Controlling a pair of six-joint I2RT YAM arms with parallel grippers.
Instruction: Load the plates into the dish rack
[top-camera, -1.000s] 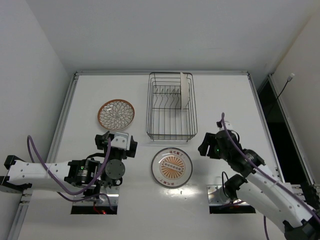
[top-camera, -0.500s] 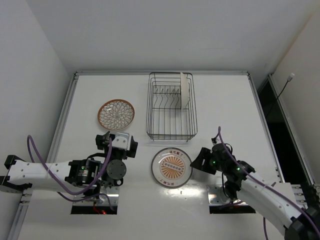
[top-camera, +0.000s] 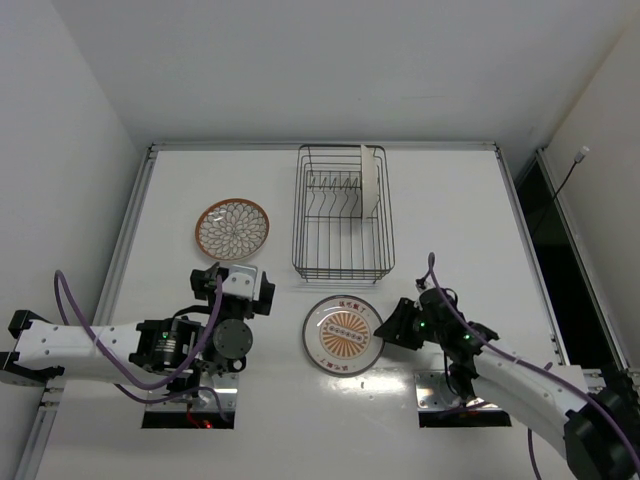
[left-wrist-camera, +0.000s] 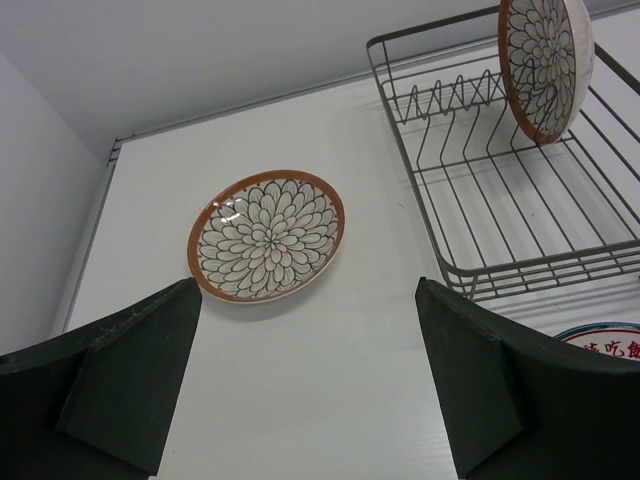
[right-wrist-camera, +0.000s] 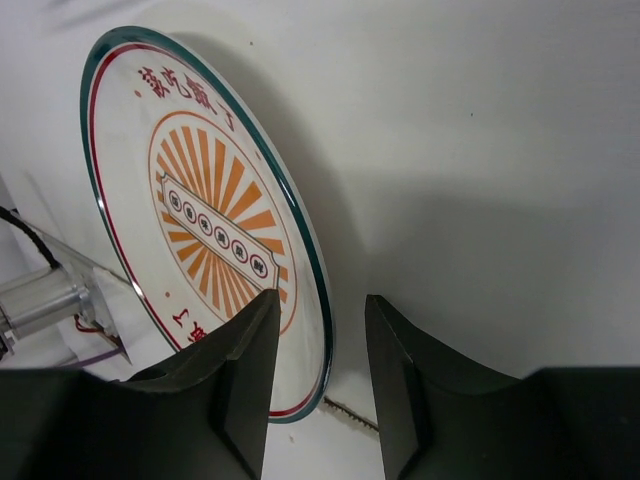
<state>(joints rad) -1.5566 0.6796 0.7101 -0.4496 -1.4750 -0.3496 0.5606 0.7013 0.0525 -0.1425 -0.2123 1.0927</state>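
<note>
In front of the dish rack (top-camera: 297, 220): the sunburst plate (top-camera: 345, 335) lies flat and face up on the table (top-camera: 450, 220), just beside the rack's near wall
Right edge of that plate: the right gripper (top-camera: 388, 330) sits low against it, and in the wrist view the rim runs straight into the gap between its 2 fingers (right-wrist-camera: 240, 390)
Right fingers: apart, 1 on each side of the rim with space showing on both sides, so nothing is clamped yet
Why the edge: a shallow plate lying flat seems to offer only its rim to pinch, so the low sideways approach looks deliberate
Racked plate (top-camera: 370, 180): 1 lattice plate stands on edge at the far right of the rack, seemingly held upright by the dividers, and the slots to its left are free
Lattice plate on the table (top-camera: 232, 228): flat, left of the rack, well apart from both grippers
Left gripper (top-camera: 235, 285): hovers near its own base, fingers wide apart and holding nothing, with its camera facing that plate and the rack
Progress: 1 of 3 plates loaded, by my reading
Next move calls for: closing on the rim, then tipping the plate upright so it can drop between 2 dividers
</note>
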